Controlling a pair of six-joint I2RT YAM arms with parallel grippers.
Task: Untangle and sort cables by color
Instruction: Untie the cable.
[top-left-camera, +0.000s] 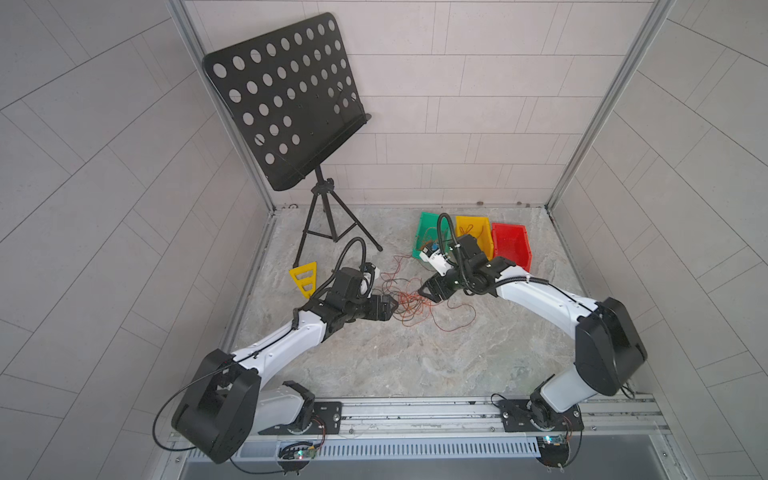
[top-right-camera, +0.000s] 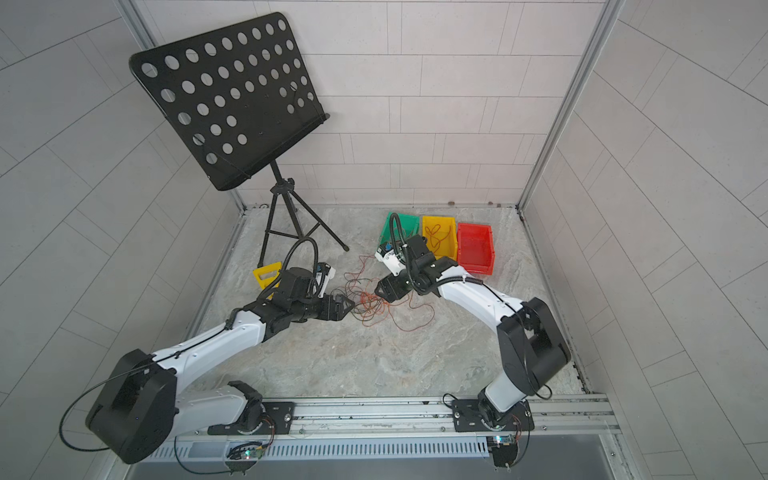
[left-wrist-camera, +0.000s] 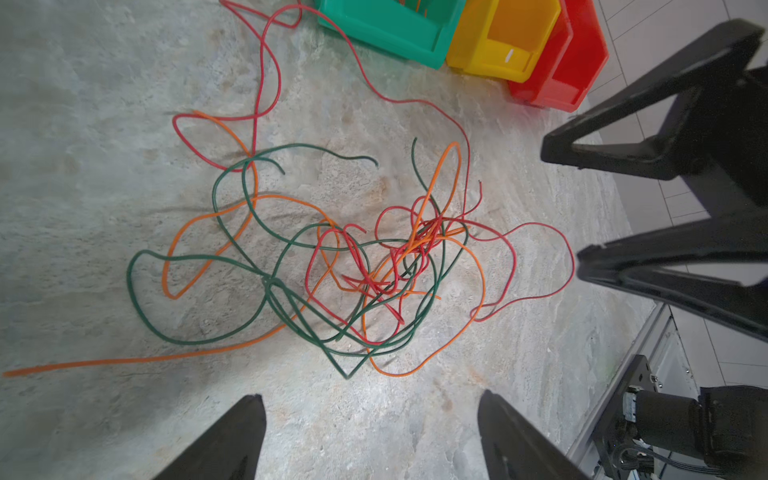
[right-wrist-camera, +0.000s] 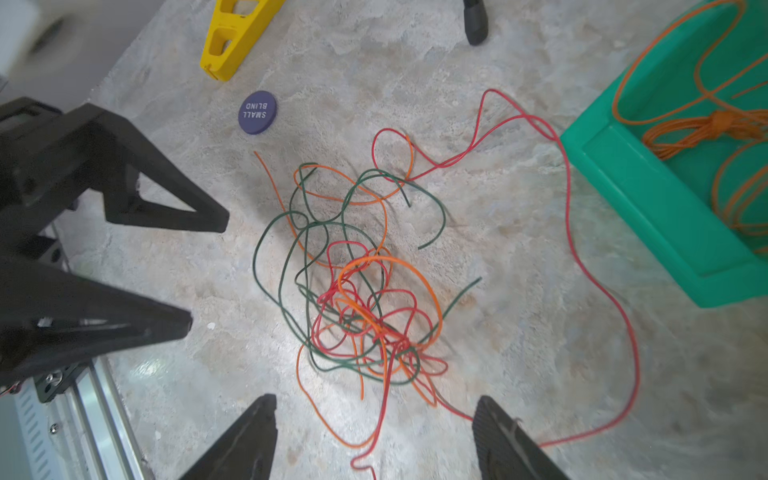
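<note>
1. Where the two arms reach toward each other over the marbled table (top-left-camera: 395, 361), the cables (top-left-camera: 411, 305) lie on it in one loose tangle, directly between the left gripper (top-left-camera: 392, 306) and the right gripper (top-left-camera: 422, 291).
2. In both top views the strands are hair-thin and the dark ones read almost black. The left wrist view shows the same heap as red, orange and dark green cables, looped through one another.
3. The left gripper's fingers (left-wrist-camera: 249, 432) stand wide apart over bare table just short of the heap, holding nothing. The right wrist view confirms this from the side.
4. The right gripper's fingers (right-wrist-camera: 494, 428) are likewise spread. Red and orange ends lie on the table between them, but neither pad closes on a strand.
5. The right wrist view looks into the green bin (right-wrist-camera: 648, 199), where an orange bundle (right-wrist-camera: 715, 124) sits. It also shows a long red strand (right-wrist-camera: 579, 257) trailing past that bin's corner.
6. That view alone shows a purple disc (right-wrist-camera: 257, 112), which lies near the yellow wedge (right-wrist-camera: 232, 37).
7. In a top view a thin wire loop lies in the yellow bin (top-right-camera: 451, 224), next to the red bin (top-right-camera: 476, 266).
8. The music stand (top-left-camera: 286, 99) appears whole only from above.
</note>
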